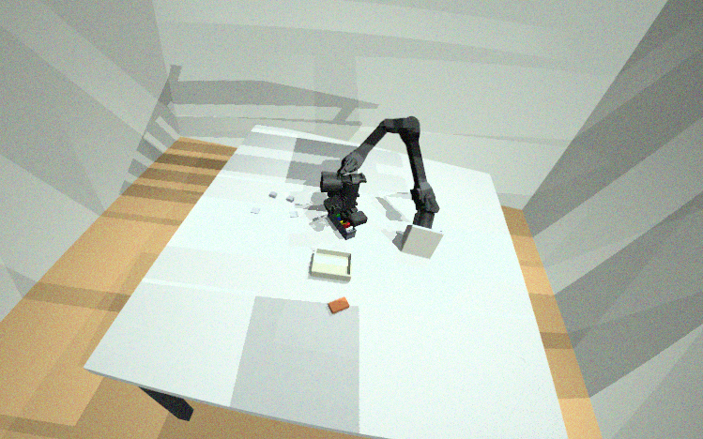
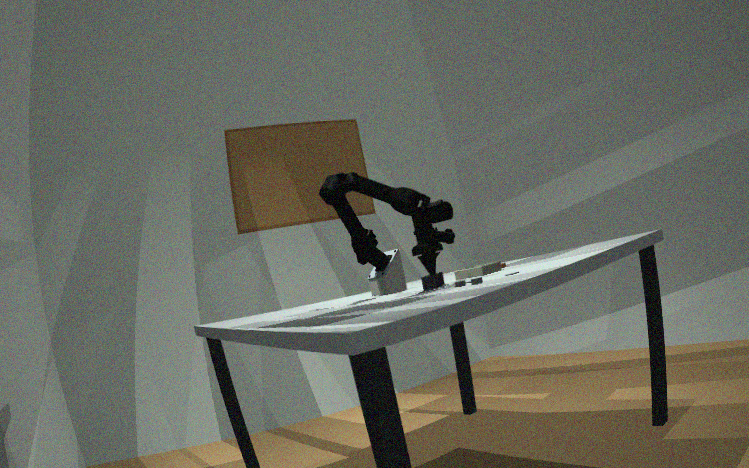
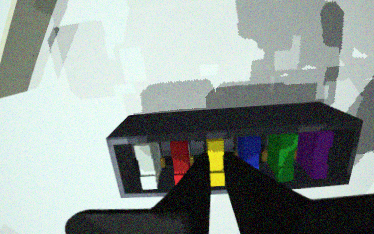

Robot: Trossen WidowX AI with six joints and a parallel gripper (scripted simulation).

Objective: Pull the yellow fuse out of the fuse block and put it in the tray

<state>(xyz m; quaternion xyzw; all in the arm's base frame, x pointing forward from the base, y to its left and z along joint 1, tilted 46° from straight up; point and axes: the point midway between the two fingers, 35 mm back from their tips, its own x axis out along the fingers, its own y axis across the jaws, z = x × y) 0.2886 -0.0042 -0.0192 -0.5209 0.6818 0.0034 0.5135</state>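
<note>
The black fuse block (image 3: pixel 229 117) (image 1: pixel 349 232) (image 2: pixel 432 282) lies on the white table. It holds a row of fuses: white (image 3: pixel 144 160), red (image 3: pixel 180 155), yellow (image 3: pixel 215 149), blue (image 3: pixel 249 150), green (image 3: pixel 282 155) and purple (image 3: pixel 315 152). The yellow fuse sits in its slot. My gripper (image 3: pixel 215 159) (image 1: pixel 343 217) (image 2: pixel 430 269) points down onto the block, and its two dark fingers press against the left and right sides of the yellow fuse. The cream tray (image 1: pixel 330 274) (image 3: pixel 14 55) stands on the table a short way in front of the block and holds nothing.
A small orange block (image 1: pixel 338 305) lies in front of the tray. Several small grey cubes (image 1: pixel 272 194) lie to the left of the fuse block. The arm's white base block (image 1: pixel 421 240) (image 2: pixel 391 273) stands to the right of it.
</note>
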